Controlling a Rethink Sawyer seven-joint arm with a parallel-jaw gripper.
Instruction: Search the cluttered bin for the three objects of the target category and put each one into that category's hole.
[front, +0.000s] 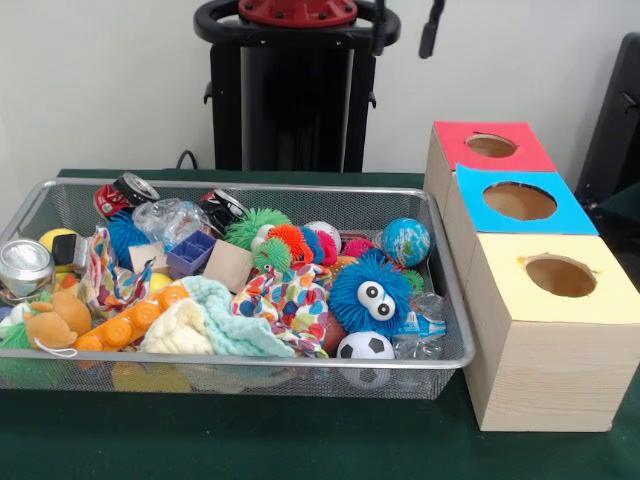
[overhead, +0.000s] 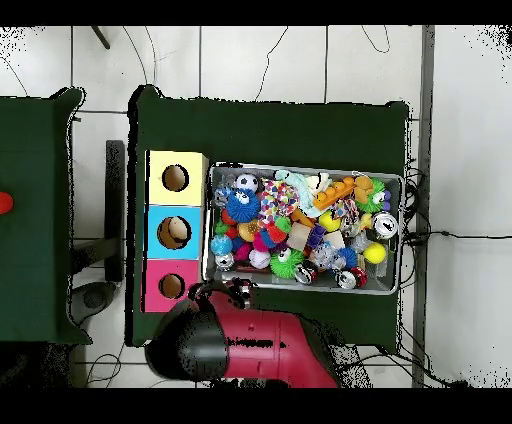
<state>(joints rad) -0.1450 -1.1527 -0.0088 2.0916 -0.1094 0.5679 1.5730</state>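
Note:
A wire mesh bin (front: 240, 186) (overhead: 300, 168) holds a heap of toys: a blue furry ball with eyes (front: 370, 293), a soccer ball (front: 365, 346), a globe ball (front: 405, 241), crushed cans (front: 125, 193), an orange brick (front: 130, 323) and patterned cloths (front: 290, 295). Beside it stand three wooden boxes, each with a round hole: red (front: 491, 146) (overhead: 171, 286), blue (front: 519, 201) (overhead: 174, 232) and yellow (front: 560, 275) (overhead: 175, 178). My gripper (front: 405, 28) shows only as two dark fingertips (front: 431, 35) at the top edge, apart and holding nothing, high behind the bin's corner.
The arm's red and black bulk (overhead: 240, 345) sits drawn back off the bin. A dark green cloth (front: 300, 440) covers the table. A second green table (overhead: 35, 215) stands to the side in the overhead view. Cables (overhead: 430, 235) trail on the floor.

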